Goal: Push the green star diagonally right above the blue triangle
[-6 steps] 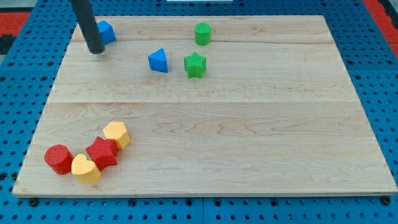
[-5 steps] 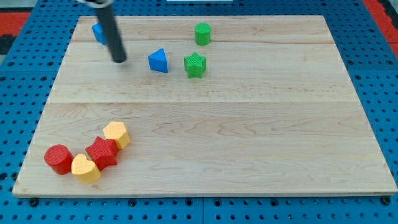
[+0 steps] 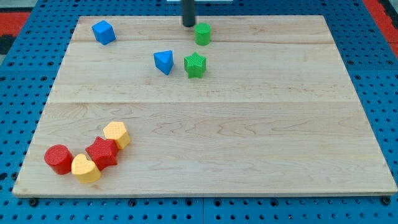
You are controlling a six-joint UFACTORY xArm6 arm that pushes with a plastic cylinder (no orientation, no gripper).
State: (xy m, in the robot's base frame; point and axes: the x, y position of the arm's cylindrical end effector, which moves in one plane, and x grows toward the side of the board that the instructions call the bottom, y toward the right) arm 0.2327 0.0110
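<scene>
The green star (image 3: pixel 195 65) lies on the wooden board in the upper middle. The blue triangle (image 3: pixel 163 61) lies just to its left, a small gap between them. My tip (image 3: pixel 188 24) is at the view's top, just left of the green cylinder (image 3: pixel 202 33) and well above the green star. It touches neither the star nor the triangle.
A blue cube (image 3: pixel 103 32) sits at the upper left. A red cylinder (image 3: pixel 58 158), a yellow block (image 3: pixel 86 168), a red block (image 3: pixel 102 152) and a yellow hexagon (image 3: pixel 117 134) cluster at the lower left. The board's top edge (image 3: pixel 261 17) is near my tip.
My tip has swept from the upper left, by the blue cube, across to the top middle beside the green cylinder. The blue triangle has shifted slightly right and turned.
</scene>
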